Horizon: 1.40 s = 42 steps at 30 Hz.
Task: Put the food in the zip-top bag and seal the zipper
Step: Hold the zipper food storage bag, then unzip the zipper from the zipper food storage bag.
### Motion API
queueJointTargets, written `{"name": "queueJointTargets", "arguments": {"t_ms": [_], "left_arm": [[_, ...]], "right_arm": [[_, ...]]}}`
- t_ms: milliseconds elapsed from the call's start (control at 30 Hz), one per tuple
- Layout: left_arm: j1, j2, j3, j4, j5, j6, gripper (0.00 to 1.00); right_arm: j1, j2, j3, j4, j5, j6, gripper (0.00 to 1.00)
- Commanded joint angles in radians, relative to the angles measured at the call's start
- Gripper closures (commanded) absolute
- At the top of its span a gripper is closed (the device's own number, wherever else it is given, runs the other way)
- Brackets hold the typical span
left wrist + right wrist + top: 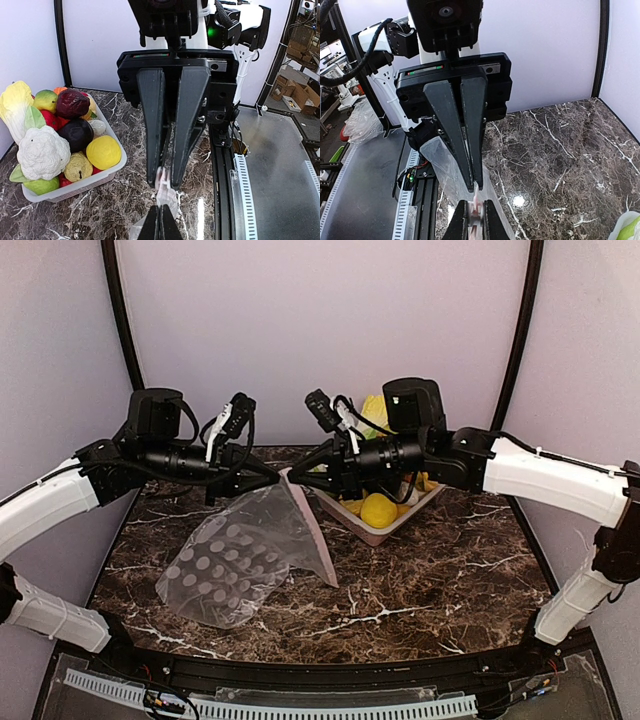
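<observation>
The clear dotted zip-top bag [235,555] hangs from its top corner down to the table, and no food shows inside it. Its pink zipper [312,530] runs down the right edge. My left gripper [272,478] and right gripper [296,477] meet tip to tip, both shut on that corner. In the left wrist view my left gripper [161,207] pinches the plastic just below the zipper strip [162,177]. In the right wrist view my right gripper [476,205] clamps the strip [475,202]. The cauliflower [42,152], lemon [103,151] and dark purple piece [75,134] lie in the tray.
The pale tray [375,535] stands at the back right of the marble table, just behind my right arm, piled with several other toy fruits and vegetables. A black rail and cable duct [300,705] run along the near edge.
</observation>
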Motion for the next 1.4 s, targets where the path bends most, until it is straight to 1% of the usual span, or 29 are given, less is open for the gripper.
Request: {"name": "queueJointTargets", "arguments": {"t_ms": [0, 67, 100, 133, 167, 200, 233, 300, 367, 467, 567, 633, 700, 800, 900, 967, 1000, 1033, 1367], "left_arm": [[0.015, -0.05, -0.014, 0.06, -0.016, -0.015, 0.99], [0.015, -0.046, -0.014, 0.057, -0.007, -0.018, 0.99], [0.016, -0.043, -0.012, 0.053, -0.001, -0.019, 0.96], [0.017, -0.036, -0.01, 0.046, 0.022, -0.019, 0.91], [0.017, -0.031, -0.004, 0.041, 0.036, -0.018, 0.83], [0.017, -0.02, 0.0, 0.035, 0.066, -0.02, 0.79], [0.017, -0.014, 0.006, 0.032, 0.087, -0.022, 0.71], [0.017, 0.003, 0.015, 0.028, 0.098, -0.027, 0.63], [0.017, 0.017, 0.02, 0.027, 0.1, -0.031, 0.59], [0.017, 0.032, 0.026, 0.024, 0.106, -0.032, 0.54], [0.017, 0.048, 0.032, 0.026, 0.115, -0.037, 0.52], [0.017, 0.056, 0.036, 0.03, 0.128, -0.044, 0.56], [0.018, 0.061, 0.036, 0.036, 0.138, -0.053, 0.62], [0.018, 0.069, 0.035, 0.041, 0.148, -0.059, 0.75], [0.017, 0.078, 0.035, 0.048, 0.17, -0.066, 0.83], [0.017, 0.081, 0.032, 0.056, 0.182, -0.073, 0.9], [0.017, 0.081, 0.03, 0.06, 0.189, -0.076, 0.96], [0.017, 0.08, 0.026, 0.068, 0.194, -0.08, 0.99], [0.021, 0.036, -0.035, 0.175, 0.168, -0.125, 0.99]], "right_arm": [[-0.004, -0.005, -0.029, -0.027, 0.001, 0.021, 1.0], [-0.004, -0.003, -0.03, -0.025, -0.004, 0.024, 1.0], [-0.004, -0.003, -0.029, -0.024, -0.007, 0.024, 1.0], [-0.004, -0.002, -0.028, -0.023, -0.01, 0.024, 1.0], [-0.004, -0.002, -0.027, -0.023, -0.015, 0.024, 1.0], [-0.004, -0.002, -0.024, -0.022, -0.016, 0.023, 1.0], [-0.004, 0.0, -0.024, -0.023, -0.021, 0.022, 1.0], [-0.004, 0.001, -0.021, -0.022, -0.027, 0.021, 1.0], [-0.004, 0.001, -0.018, -0.023, -0.032, 0.021, 1.0], [-0.004, 0.003, -0.018, -0.023, -0.035, 0.019, 1.0], [-0.004, 0.005, -0.018, -0.023, -0.04, 0.018, 1.0], [-0.004, 0.007, -0.016, -0.023, -0.042, 0.017, 1.0], [-0.004, 0.01, -0.016, -0.024, -0.042, 0.018, 1.0], [-0.004, 0.01, -0.015, -0.024, -0.043, 0.017, 1.0], [-0.004, 0.01, -0.015, -0.025, -0.042, 0.015, 1.0], [-0.004, 0.009, -0.014, -0.026, -0.042, 0.015, 1.0], [-0.004, 0.009, -0.013, -0.026, -0.042, 0.015, 1.0], [-0.003, 0.01, -0.014, -0.026, -0.04, 0.015, 1.0], [-0.005, 0.005, -0.035, -0.024, -0.013, 0.025, 1.0]]}}
